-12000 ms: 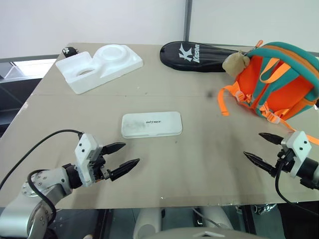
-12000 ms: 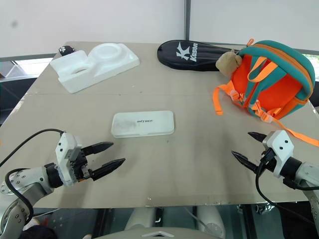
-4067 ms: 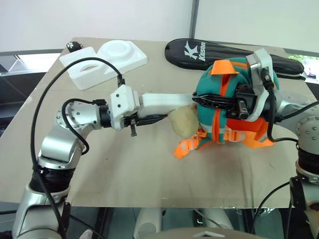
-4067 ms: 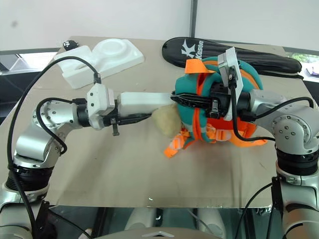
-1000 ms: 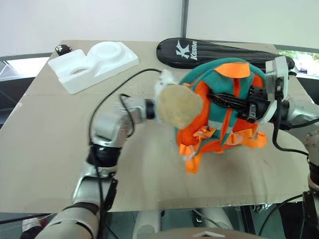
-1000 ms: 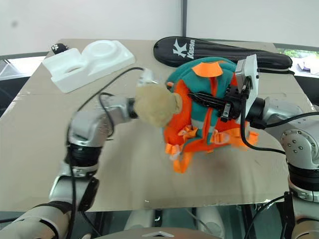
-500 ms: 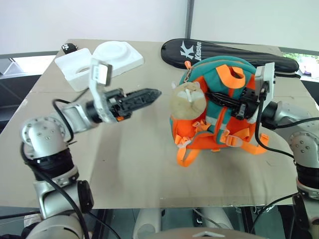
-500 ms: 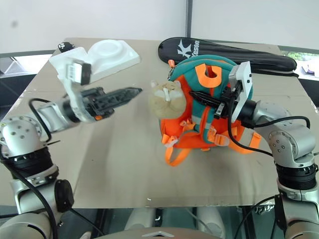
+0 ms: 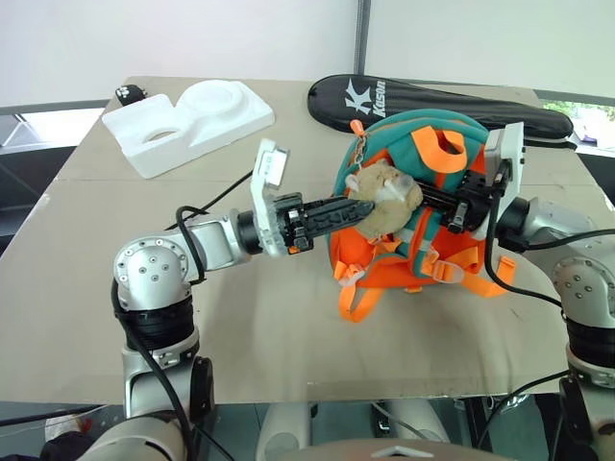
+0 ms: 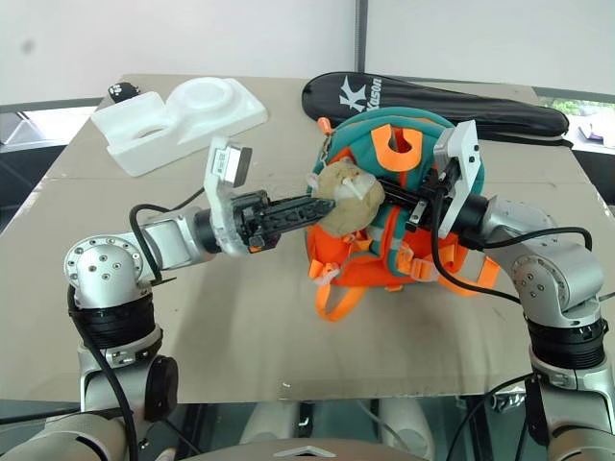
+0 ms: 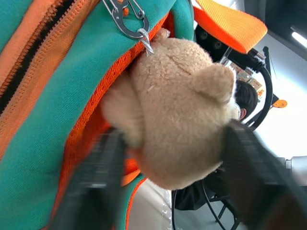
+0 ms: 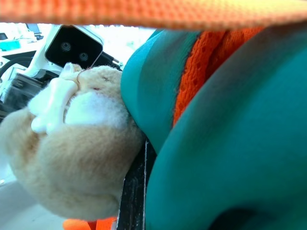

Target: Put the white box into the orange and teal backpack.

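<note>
Gripping backpack point(image 9: 423, 206) (upright): right gripper point(image 9: 459, 204).

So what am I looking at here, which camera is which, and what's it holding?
It is a two-armed humanoid robot. The two wide pictures come from its head camera, looking down over a table. The two close-ups come from cameras on its wrists, looking along each gripper.

On the table are a white foam block, a long black racket case and an orange and teal backpack, standing upright with a tan plush toy clipped to it.

The right gripper is shut on the backpack near its top. The left gripper reaches the plush toy. I can't tell whether it grips it.
</note>
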### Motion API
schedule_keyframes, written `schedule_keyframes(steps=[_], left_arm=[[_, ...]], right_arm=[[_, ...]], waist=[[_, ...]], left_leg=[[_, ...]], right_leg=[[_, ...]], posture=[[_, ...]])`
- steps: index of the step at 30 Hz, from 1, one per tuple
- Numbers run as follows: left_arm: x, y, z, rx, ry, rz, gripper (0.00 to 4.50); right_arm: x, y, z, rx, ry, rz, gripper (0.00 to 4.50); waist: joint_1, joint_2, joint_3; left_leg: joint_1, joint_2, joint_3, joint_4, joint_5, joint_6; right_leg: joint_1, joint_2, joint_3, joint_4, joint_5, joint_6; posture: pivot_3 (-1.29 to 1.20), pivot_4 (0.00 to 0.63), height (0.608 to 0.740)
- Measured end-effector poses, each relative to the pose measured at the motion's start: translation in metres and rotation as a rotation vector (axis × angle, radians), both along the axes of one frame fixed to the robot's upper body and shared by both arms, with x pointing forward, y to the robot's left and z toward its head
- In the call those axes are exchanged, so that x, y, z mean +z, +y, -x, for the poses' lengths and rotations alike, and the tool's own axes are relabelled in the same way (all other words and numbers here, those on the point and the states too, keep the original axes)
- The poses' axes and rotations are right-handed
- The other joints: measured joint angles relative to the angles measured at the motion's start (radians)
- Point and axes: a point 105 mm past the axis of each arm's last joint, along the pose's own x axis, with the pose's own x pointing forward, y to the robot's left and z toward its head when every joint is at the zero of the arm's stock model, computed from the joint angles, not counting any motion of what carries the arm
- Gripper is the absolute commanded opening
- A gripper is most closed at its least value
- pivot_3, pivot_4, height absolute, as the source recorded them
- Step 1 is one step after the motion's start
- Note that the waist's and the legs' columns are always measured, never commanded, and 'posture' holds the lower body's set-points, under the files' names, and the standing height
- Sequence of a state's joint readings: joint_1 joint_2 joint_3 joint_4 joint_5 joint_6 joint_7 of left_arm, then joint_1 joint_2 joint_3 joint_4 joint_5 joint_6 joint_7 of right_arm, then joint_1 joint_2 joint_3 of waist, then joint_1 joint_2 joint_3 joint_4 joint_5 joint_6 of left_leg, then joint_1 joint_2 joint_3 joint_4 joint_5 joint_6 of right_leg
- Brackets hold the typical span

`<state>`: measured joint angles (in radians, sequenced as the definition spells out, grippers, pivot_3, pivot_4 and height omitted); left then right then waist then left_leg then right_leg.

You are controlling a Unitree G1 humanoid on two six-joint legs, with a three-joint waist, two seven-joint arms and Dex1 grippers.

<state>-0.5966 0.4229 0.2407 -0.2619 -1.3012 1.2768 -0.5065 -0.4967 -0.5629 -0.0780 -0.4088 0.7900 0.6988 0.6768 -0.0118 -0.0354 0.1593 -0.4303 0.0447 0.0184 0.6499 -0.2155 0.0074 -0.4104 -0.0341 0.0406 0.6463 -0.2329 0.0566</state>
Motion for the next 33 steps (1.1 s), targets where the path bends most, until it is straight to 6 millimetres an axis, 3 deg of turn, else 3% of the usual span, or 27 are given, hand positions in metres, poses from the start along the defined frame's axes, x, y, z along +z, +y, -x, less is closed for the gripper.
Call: schedule_keyframes(steps=[3,9,17,22,25,30,33], left_arm=[[0.003,0.003,-0.001,0.005,-0.012,-0.002,0.33],[0.014,0.024,-0.004,0.039,-0.032,0.028,0.33],[0.020,0.062,-0.020,0.158,0.013,0.083,0.33],[0.001,0.073,-0.020,0.199,0.070,0.083,0.32],[-0.030,0.088,-0.018,0.268,0.146,0.054,0.32],[-0.057,0.097,-0.018,0.345,0.188,0.012,0.28],[-0.065,0.099,-0.021,0.375,0.187,-0.013,0.28]], right_arm=[[0.001,0.000,0.000,-0.011,-0.004,-0.001,0.00],[0.012,-0.003,-0.014,-0.132,-0.010,-0.078,0.00],[0.025,-0.027,-0.037,-0.310,0.026,-0.226,0.00],[0.027,-0.034,-0.045,-0.353,0.048,-0.258,0.00],[0.027,-0.039,-0.054,-0.407,0.063,-0.274,0.00],[0.025,-0.042,-0.062,-0.450,0.087,-0.290,0.00],[0.025,-0.042,-0.063,-0.455,0.092,-0.295,0.00]], waist=[[0.000,0.000,0.000],[-0.002,0.000,0.000],[-0.001,0.000,0.000],[-0.002,0.000,0.000],[-0.005,0.000,0.000],[0.003,0.000,0.000],[0.002,0.000,0.000]], left_leg=[[0.000,0.000,0.000,0.000,0.000,0.000],[0.000,0.000,0.000,0.000,0.000,0.000],[-0.001,0.000,0.001,-0.001,0.000,0.000],[-0.001,0.000,0.001,-0.002,0.000,0.000],[0.000,0.000,0.002,-0.003,0.000,0.000],[-0.001,0.000,0.002,-0.002,0.000,0.000],[-0.001,0.000,0.002,-0.002,0.000,0.000]], right_leg=[[0.000,0.000,0.000,0.000,0.000,0.000],[-0.001,0.000,0.000,0.000,0.000,0.000],[-0.001,0.000,0.000,-0.001,0.000,0.000],[-0.002,0.000,0.000,-0.001,0.000,0.000],[-0.002,0.000,0.001,-0.001,0.000,0.000],[-0.002,-0.001,0.001,-0.001,0.000,0.000],[-0.002,-0.001,0.001,-0.002,0.000,0.000]], posture=[[0.00,0.150,0.740],[0.00,0.150,0.740],[0.00,0.150,0.740],[0.00,0.150,0.740],[0.00,0.150,0.740],[0.00,0.150,0.740],[0.00,0.150,0.740]])
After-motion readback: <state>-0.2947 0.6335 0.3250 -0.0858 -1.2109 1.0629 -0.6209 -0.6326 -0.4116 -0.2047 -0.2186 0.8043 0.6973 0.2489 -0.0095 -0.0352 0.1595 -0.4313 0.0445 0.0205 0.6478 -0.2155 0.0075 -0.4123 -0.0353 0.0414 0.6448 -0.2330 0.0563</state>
